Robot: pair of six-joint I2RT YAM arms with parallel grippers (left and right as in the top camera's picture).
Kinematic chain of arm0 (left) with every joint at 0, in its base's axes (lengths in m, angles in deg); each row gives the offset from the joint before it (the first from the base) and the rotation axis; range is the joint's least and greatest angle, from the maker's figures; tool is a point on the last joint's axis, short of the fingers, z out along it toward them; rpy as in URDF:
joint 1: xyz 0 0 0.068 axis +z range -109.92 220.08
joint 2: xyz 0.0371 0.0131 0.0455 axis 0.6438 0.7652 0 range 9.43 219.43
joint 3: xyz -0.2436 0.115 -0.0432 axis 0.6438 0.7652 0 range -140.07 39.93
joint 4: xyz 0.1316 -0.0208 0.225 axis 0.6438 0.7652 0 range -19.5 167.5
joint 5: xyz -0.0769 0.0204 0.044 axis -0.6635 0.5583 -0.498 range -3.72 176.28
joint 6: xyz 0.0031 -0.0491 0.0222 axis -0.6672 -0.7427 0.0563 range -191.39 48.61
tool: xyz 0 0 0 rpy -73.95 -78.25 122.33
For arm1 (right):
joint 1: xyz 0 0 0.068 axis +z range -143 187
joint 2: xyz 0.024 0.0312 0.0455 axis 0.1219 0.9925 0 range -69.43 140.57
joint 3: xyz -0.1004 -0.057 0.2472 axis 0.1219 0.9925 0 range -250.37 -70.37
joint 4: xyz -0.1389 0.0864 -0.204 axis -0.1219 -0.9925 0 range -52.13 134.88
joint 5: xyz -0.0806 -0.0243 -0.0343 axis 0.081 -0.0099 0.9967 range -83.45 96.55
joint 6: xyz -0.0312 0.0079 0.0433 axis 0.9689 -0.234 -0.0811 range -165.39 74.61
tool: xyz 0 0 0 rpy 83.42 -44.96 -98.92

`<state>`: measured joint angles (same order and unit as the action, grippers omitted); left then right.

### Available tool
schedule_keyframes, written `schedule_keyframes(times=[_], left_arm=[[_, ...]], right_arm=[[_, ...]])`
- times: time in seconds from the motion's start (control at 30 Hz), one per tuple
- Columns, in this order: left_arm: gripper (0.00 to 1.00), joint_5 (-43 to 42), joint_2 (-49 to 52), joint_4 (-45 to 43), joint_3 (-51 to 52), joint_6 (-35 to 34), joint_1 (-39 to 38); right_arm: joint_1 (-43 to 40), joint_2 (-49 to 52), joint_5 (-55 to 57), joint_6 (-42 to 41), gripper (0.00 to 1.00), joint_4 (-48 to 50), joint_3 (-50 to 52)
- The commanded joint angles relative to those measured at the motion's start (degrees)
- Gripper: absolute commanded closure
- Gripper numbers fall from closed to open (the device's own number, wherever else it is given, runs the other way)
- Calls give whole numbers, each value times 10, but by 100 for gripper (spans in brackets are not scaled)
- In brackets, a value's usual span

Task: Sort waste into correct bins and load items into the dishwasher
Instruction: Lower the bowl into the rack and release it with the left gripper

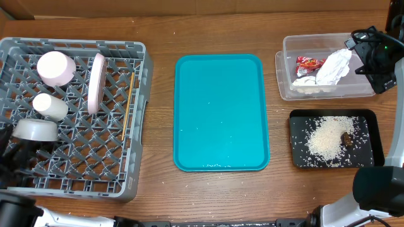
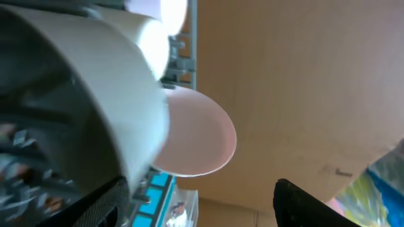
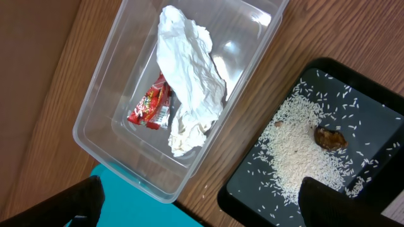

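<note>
The grey dish rack (image 1: 136, 151) at the left holds a pale pink dish (image 1: 55, 68), a white cup (image 1: 50, 107), a white bowl (image 1: 35, 129), the white-pink plate (image 1: 96, 82) on edge and thin chopsticks (image 1: 129, 104). My left gripper (image 1: 17, 150) is open at the rack's front left, beside the bowl (image 2: 82, 82) and facing the plate (image 2: 196, 132); its jaws (image 2: 202, 205) are empty. The clear tub (image 1: 284, 75) holds the red wrapper (image 3: 150, 107) and the white napkin (image 3: 189, 75). The black tray (image 1: 375, 135) holds rice (image 3: 297, 151) and a brown lump (image 3: 330, 137). My right gripper (image 3: 202, 208) is open and empty above them.
A large teal serving tray (image 1: 221, 113) lies in the middle of the wooden table, between the rack and the two bins. A few rice grains lie on the wood between the tub and the black tray. The right arm (image 1: 375, 57) hangs over the tub's right end.
</note>
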<state>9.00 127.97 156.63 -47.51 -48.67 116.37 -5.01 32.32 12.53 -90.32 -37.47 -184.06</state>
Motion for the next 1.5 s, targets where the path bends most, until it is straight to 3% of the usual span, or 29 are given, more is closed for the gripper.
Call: schedule_keyframes(times=[0.0, 0.17, 0.2, 0.23, 0.3, 0.47, 0.6, 0.77, 0.97, 1.07, 1.3, 1.47], left_arm=[[24, 34, 6, -2, 2, -41, 26], [30, 44, 6, 32, 2, -47, 35], [36, 43, 6, 39, 2, -47, 35], [46, 42, 5, 46, 2, -47, 34], [96, 42, 4, 59, 2, -44, 33], [96, 26, -16, 88, 2, 16, 16], [96, 16, -44, 38, -17, -1, -33], [96, 182, -46, -74, -72, -212, -109], [96, 367, -57, -84, -141, -306, -188], [96, 529, -69, -91, -158, -385, -223], [96, 652, -63, -92, -158, -436, -255], [96, 693, -64, -77, -158, -452, -246]], right_arm=[[-1, -5, 4, 3, 0, 2, -11], [-1, -5, 4, 3, 0, 2, -11], [-1, -5, 4, 3, 0, 2, -11], [-1, -5, 4, 3, 0, 2, -11], [-1, -5, 4, 3, 0, 2, -11], [-1, -5, 4, 3, 0, 2, -11], [-1, -5, 4, 3, 0, 2, -11], [-1, -5, 4, 3, 0, 2, -11], [-1, -5, 4, 3, 0, 2, -11], [-1, -5, 4, 3, 0, 2, -11], [-1, -5, 4, 3, 0, 2, -11], [-1, -5, 4, 3, 0, 2, -11]])
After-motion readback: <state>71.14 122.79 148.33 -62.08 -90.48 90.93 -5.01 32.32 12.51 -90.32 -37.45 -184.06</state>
